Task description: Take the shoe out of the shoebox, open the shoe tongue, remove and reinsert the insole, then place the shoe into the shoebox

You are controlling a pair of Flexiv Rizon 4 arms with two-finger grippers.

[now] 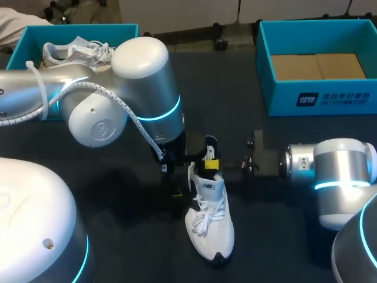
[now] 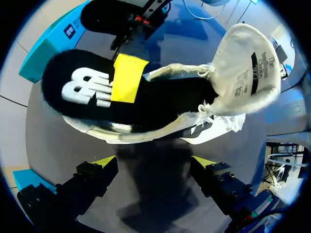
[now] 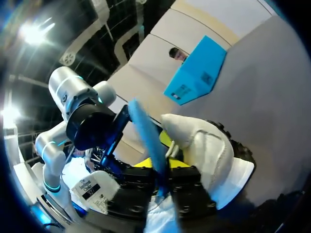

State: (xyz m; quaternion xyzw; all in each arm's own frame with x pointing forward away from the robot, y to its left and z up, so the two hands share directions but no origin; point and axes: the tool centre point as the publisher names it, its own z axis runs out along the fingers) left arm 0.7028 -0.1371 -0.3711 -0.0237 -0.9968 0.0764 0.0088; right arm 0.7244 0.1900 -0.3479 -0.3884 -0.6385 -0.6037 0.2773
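Count: 2 shoeboxes, left shoebox (image 1: 29, 44) holding the boxed shoe (image 1: 70, 53), plus right shoebox (image 1: 321, 100); 1 tabletop shoe (image 1: 210, 230); 1 insole (image 2: 82, 85). Left gripper (image 2: 154, 162) points down, fingers apart and empty, with the tabletop shoe just ahead. Right gripper (image 1: 211, 163) reaches in level, clamped on the insole's heel end over that shoe's opening.

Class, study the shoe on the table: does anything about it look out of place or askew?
Yes. The insole is only partly inside the white shoe. Its heel end sticks out of the opening, pinched by the right gripper. The tongue is pulled forward toward the toe.
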